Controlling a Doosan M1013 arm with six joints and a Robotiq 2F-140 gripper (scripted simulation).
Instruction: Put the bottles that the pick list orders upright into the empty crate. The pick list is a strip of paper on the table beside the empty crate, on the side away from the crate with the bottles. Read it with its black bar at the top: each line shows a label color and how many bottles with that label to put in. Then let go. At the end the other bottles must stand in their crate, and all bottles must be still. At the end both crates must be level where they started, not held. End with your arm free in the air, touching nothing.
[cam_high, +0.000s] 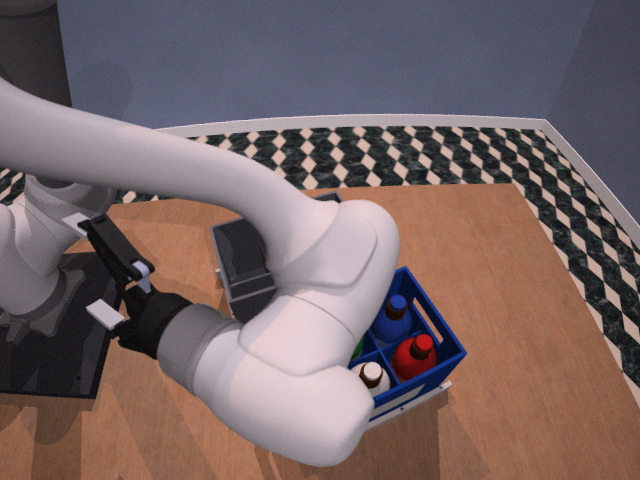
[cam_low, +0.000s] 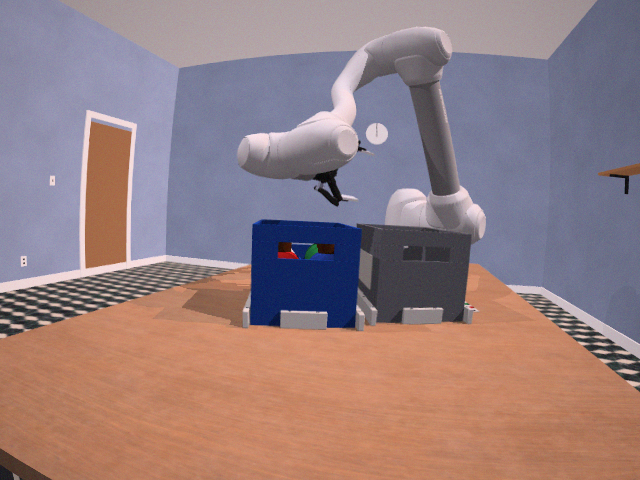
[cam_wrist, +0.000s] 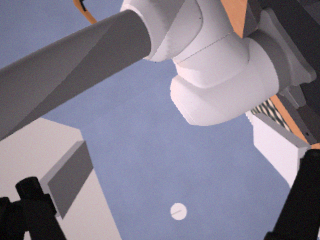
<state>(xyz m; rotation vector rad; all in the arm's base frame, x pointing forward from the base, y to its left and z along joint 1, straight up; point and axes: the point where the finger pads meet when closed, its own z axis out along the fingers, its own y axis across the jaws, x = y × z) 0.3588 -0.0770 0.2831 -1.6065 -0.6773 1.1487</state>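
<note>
My gripper (cam_high: 90, 269) (cam_low: 357, 175) (cam_wrist: 169, 142) is open and empty, tilted sideways in the air, away from both crates. The blue crate (cam_high: 448, 362) (cam_low: 305, 289) stands level. In it stand a blue bottle (cam_high: 392, 326), a red bottle (cam_high: 412, 360), a white bottle (cam_high: 373, 381) and a green bottle (cam_high: 357, 349), the last mostly behind the arm. Other cells may be hidden. The grey crate (cam_high: 252, 304) (cam_low: 423, 284) stands level beside it; no bottle shows in its visible part. The pick list (cam_low: 474, 309) barely shows past the grey crate's corner and is unreadable.
The arm (cam_high: 330, 258) (cam_low: 310, 149) passes over the grey crate and hides part of both crates in the top view. Light grey holder strips (cam_high: 408, 407) (cam_low: 303, 319) line the crates' feet. The wrist view shows the arm's base, a wall and a white wall disc (cam_wrist: 178, 211).
</note>
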